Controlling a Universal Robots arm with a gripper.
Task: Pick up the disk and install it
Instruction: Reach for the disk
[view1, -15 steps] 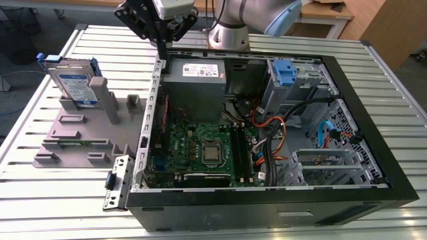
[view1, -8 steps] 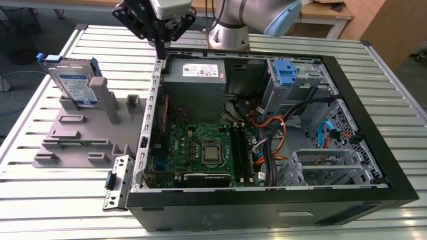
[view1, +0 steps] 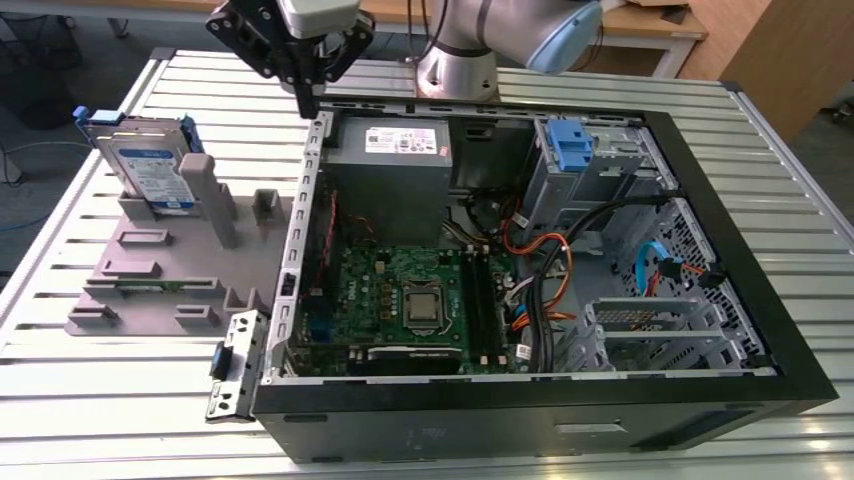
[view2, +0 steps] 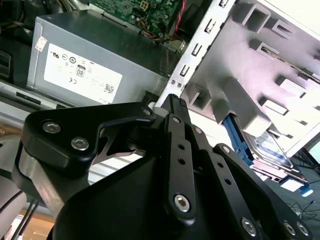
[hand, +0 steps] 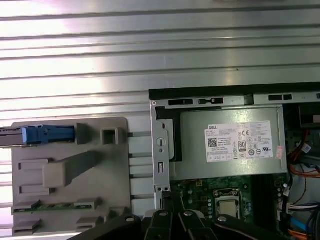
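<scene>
I see gripper (view1: 308, 100) hanging at corner of open computer case (view1: 534, 430), just beside grey power supply (view1: 391, 150) at its 4 o'clock. Fingers pinched together, nothing between them. Disk (view1: 150, 165) stands on edge in grey fixture (view1: 147, 270) on slatted table (view1: 80, 400) — about 8 o'clock from gripper in exterior view, well apart, untouched.

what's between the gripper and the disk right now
Nothing visible: the gripper hangs above a corner of the computer case, and the disk stands upright in the grey fixture toward the exterior view's left, with only open air between them.
</scene>
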